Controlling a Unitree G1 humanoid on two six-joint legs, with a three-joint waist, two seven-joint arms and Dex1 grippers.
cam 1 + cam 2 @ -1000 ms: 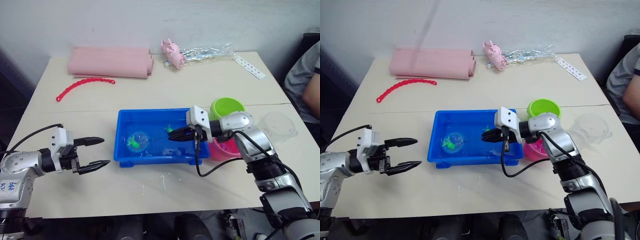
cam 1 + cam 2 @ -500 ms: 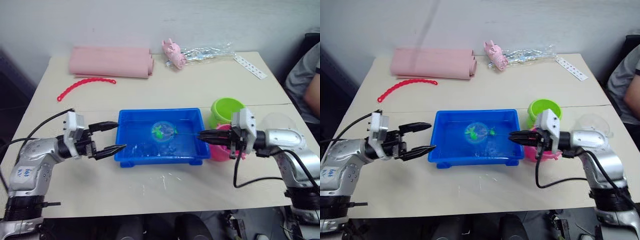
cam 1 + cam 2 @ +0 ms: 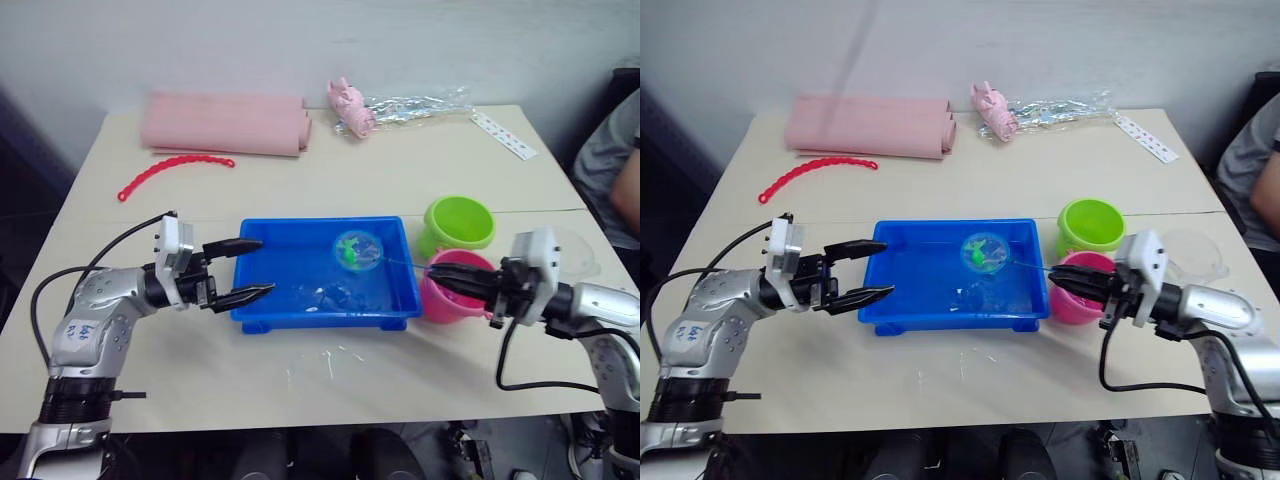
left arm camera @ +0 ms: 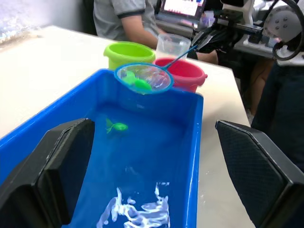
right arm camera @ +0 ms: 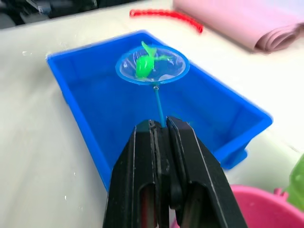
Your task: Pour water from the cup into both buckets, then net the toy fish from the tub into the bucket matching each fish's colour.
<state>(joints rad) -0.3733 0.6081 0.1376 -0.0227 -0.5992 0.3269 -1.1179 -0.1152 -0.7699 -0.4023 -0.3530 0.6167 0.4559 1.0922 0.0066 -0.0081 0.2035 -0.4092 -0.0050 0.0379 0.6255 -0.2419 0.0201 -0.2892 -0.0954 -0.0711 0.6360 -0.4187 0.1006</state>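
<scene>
The blue tub [image 3: 392,315] sits mid-table with water in it. My right gripper [image 3: 440,281] is shut on the net's thin handle, above the pink bucket [image 3: 447,305]. The net [image 3: 357,248] hangs raised over the tub's far right corner with a green fish [image 5: 144,65] in its mesh. Another green fish [image 4: 117,126] lies in the tub water. The lime green bucket [image 3: 458,223] stands just behind the pink one. The clear cup [image 3: 580,255] stands right of the buckets. My left gripper [image 3: 255,268] is open, its fingers straddling the tub's left rim.
A folded pink cloth [image 3: 222,124], a red bead chain [image 3: 172,170], a pink toy [image 3: 350,106], a clear wrapper [image 3: 418,104] and a white strip [image 3: 503,134] lie along the table's far side. A person [image 3: 615,165] sits at the right edge. Water drops [image 3: 335,361] spot the table before the tub.
My right gripper drew back to the right, carrying the net with the green fish toward the tub's far right corner. My left gripper advanced right onto the tub's left rim.
</scene>
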